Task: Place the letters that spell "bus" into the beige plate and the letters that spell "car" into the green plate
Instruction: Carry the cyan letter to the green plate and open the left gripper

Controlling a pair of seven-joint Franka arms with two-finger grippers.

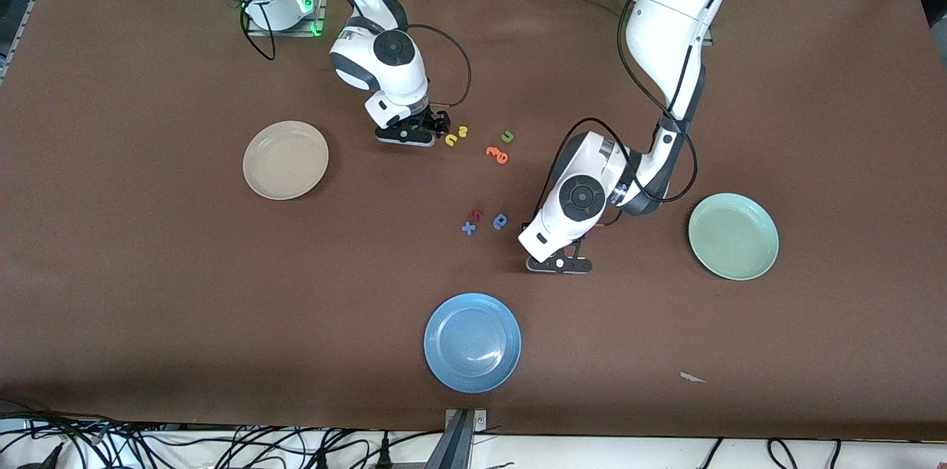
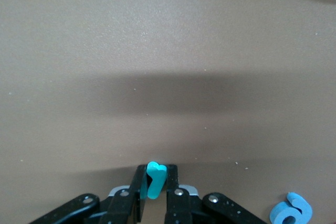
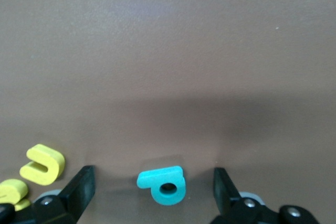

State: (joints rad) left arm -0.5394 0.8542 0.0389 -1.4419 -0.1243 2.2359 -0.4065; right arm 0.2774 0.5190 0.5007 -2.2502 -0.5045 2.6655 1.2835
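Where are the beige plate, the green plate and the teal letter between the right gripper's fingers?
beige plate (image 1: 255,177): front view, on its rim.
green plate (image 1: 766,243): front view, on its rim.
teal letter (image 3: 164,184): right wrist view, on its round part beside the hole.

three plates (image 1: 285,160) around scattered letters (image 1: 497,154)

Blue plate (image 1: 472,342); orange letters (image 1: 497,154)

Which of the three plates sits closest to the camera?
The blue plate. It lies lowest in the front view, while the beige plate and the green plate sit farther back, toward the table's two ends.
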